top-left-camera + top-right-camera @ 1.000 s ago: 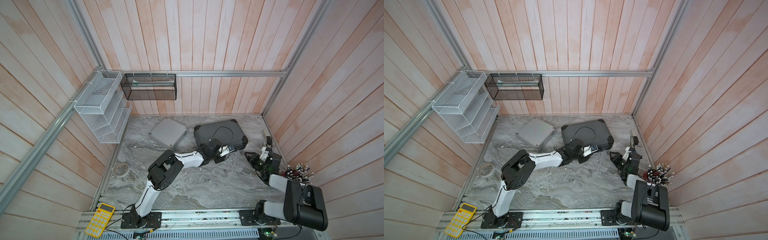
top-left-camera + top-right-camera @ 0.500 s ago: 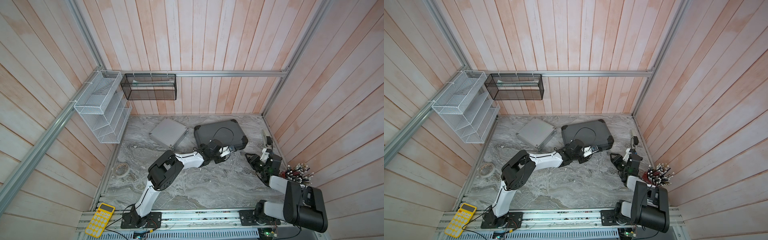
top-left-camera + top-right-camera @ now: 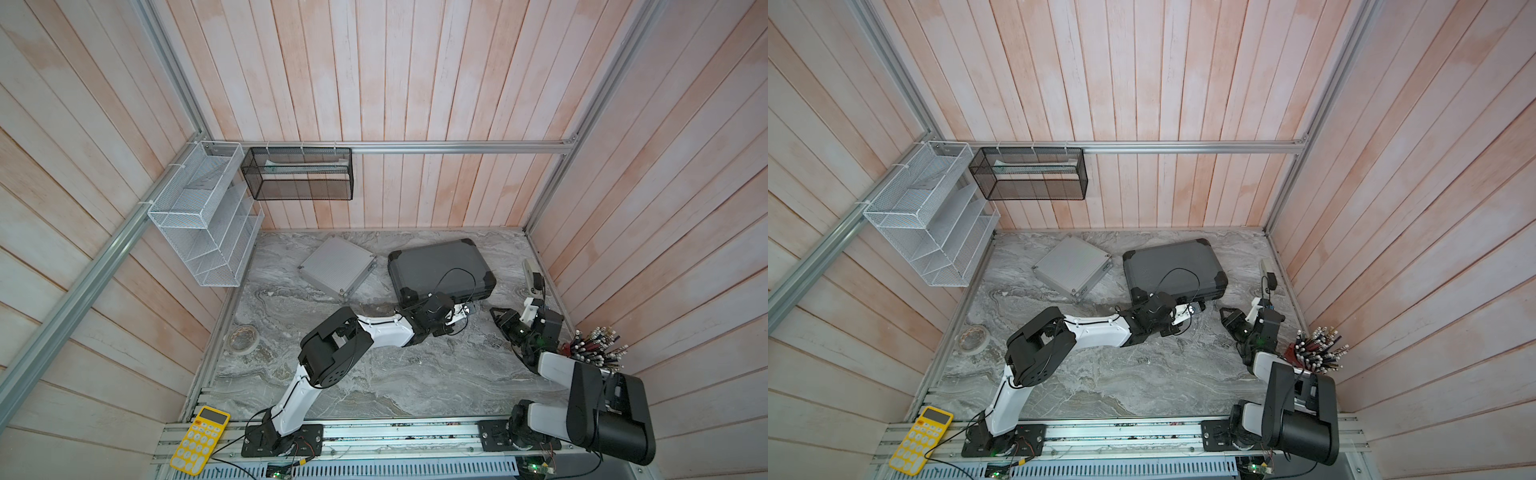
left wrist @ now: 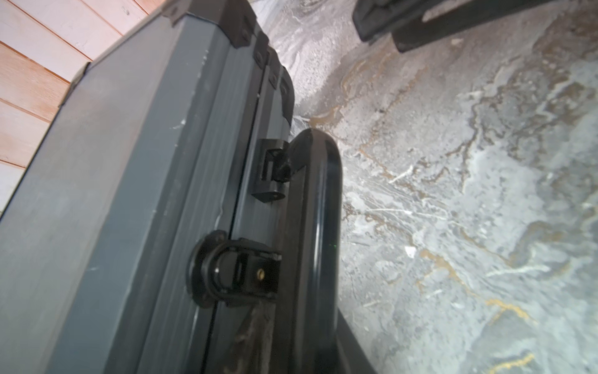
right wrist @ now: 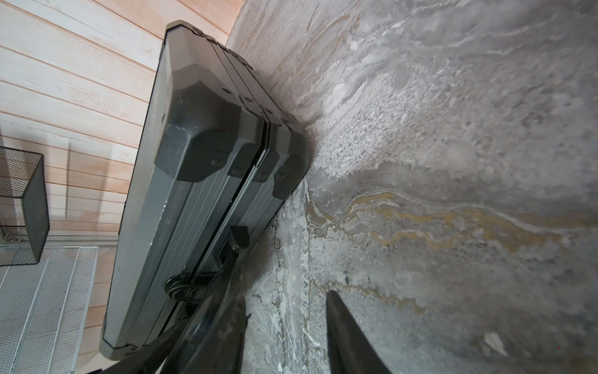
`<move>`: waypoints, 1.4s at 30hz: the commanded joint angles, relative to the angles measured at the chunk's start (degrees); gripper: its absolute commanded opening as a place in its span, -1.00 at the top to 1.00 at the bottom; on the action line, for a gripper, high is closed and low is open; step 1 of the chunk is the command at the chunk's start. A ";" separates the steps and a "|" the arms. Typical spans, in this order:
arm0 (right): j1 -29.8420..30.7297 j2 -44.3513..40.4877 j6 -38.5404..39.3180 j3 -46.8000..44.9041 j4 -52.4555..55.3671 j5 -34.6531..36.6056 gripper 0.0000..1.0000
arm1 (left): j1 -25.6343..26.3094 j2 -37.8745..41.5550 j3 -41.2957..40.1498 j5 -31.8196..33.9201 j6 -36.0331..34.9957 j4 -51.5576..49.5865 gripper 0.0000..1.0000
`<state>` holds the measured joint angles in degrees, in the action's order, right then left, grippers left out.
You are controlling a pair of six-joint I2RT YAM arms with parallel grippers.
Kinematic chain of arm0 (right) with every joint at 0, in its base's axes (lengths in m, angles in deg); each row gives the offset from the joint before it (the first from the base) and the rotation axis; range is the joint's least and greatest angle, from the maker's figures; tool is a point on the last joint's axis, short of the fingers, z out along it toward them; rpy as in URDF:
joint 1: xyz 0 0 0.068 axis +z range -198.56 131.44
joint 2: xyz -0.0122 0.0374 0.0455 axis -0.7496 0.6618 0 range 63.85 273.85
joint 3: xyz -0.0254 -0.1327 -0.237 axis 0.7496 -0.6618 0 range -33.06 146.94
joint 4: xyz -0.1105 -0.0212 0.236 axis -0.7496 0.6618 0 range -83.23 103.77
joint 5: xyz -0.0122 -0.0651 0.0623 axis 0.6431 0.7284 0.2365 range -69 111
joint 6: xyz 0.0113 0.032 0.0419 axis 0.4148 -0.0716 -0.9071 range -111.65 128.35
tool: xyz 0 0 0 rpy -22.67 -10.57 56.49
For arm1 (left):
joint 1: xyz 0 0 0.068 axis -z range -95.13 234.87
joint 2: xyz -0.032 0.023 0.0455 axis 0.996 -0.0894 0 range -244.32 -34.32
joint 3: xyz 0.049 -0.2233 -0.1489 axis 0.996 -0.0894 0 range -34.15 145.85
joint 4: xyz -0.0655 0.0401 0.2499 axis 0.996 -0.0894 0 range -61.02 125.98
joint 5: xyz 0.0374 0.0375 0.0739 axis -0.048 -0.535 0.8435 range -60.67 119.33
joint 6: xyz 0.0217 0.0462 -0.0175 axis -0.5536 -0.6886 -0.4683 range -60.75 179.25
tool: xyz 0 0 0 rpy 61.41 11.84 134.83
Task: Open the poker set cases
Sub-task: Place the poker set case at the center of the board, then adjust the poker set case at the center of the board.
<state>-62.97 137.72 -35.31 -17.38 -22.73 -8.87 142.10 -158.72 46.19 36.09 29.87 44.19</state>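
Left gripper [image 4: 301,333] at the handle [image 4: 320,210] of the dark grey case [image 3: 436,266]; both cases lie shut.

In the left wrist view its two fingers sit one on each side of the black handle, close against it; whether they press on it I cannot tell. Just beside the handle on the same front edge is a round black latch [image 4: 233,272], and the seam between lid and base is closed. The right gripper [image 5: 286,302] is partly open with nothing but bare table [image 3: 374,374] between its fingers; it is low, near the case's right front corner and not touching it. The dark grey case lies flat towards the back right of the table. The silver case [image 3: 336,266] lies flat just to its left, turned at an angle, lid down.
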 commanded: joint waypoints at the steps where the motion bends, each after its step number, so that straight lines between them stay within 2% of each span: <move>1: -0.32 0.62 0.77 -0.38 -0.08 0.43 0.16 | 1.93 -3.22 -2.91 1.35 3.24 -10.39 0.31; 6: -0.32 0.64 0.59 -1.59 -1.19 0.68 0.16 | 2.62 -3.93 -3.83 4.36 2.84 -10.03 0.19; 17: -0.39 0.80 0.75 -1.82 -1.90 0.16 0.15 | 2.65 -2.22 -4.57 5.54 4.18 -7.96 0.12; 22: -0.43 0.62 2.75 -0.20 0.83 -0.10 0.14 | 2.62 0.87 -4.48 4.63 5.97 -6.50 -0.08; 24: -0.42 0.37 4.00 0.97 2.60 0.14 0.13 | 2.54 2.16 -4.57 4.49 6.66 -5.89 -0.26; 26: -0.39 -0.12 6.01 2.90 6.16 0.59 0.11 | 2.45 3.58 -4.66 4.43 7.58 -5.53 -0.41; 32: -0.44 0.63 11.15 10.59 13.73 0.10 0.04 | 1.75 8.33 -5.44 4.83 12.35 -3.47 -0.56; 36: 0.08 1.08 14.66 16.75 19.39 1.37 0.02 | 0.52 12.56 -7.16 9.12 16.20 -1.50 -0.60; 40: 0.93 3.04 16.90 22.98 23.54 3.21 0.03 | -1.83 18.76 -10.92 7.42 22.03 1.40 -0.63; 42: 1.53 4.35 17.20 25.70 24.37 4.21 0.03 | -5.64 21.56 -12.56 6.14 26.50 2.12 -0.63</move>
<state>-62.23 140.34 -21.01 5.49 -3.34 -6.95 140.33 -140.51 35.52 42.89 48.69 43.38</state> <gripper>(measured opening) 0.483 0.813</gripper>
